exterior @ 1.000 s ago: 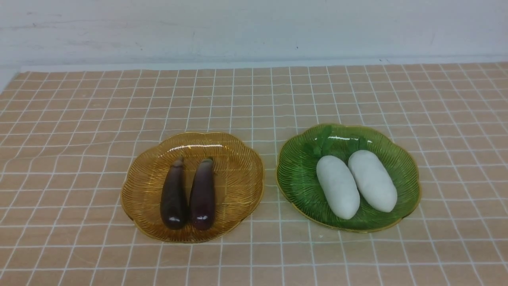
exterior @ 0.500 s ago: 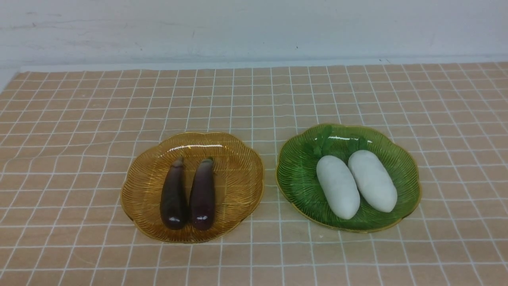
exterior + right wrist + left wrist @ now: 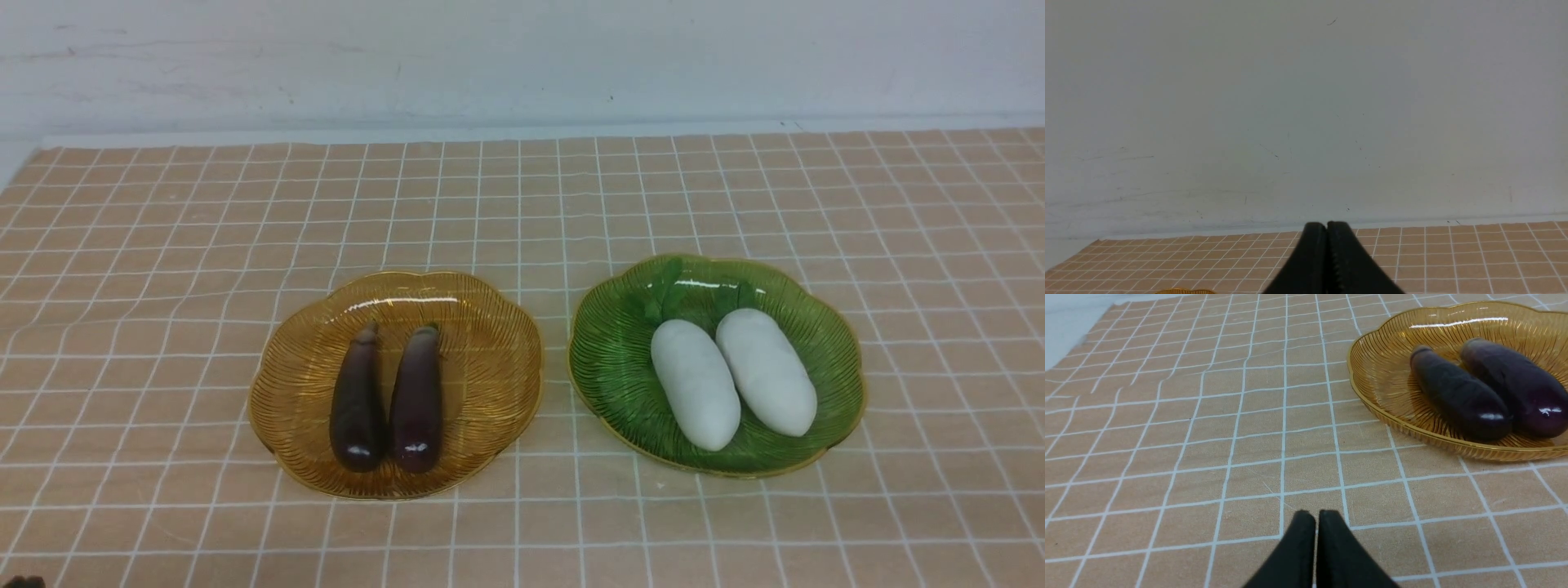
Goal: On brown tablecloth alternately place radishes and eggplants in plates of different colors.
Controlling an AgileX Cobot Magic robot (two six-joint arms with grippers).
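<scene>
Sorted by kind as the task wanted, both eggplants [image 3: 388, 402] lay together in the amber plate [image 3: 490, 327] just left of the green plate [image 3: 604, 359], which held both radishes [image 3: 731, 376], while the left gripper [image 3: 1316, 516] and right gripper [image 3: 1327, 226] stayed clenched on nothing, apart from it.
</scene>
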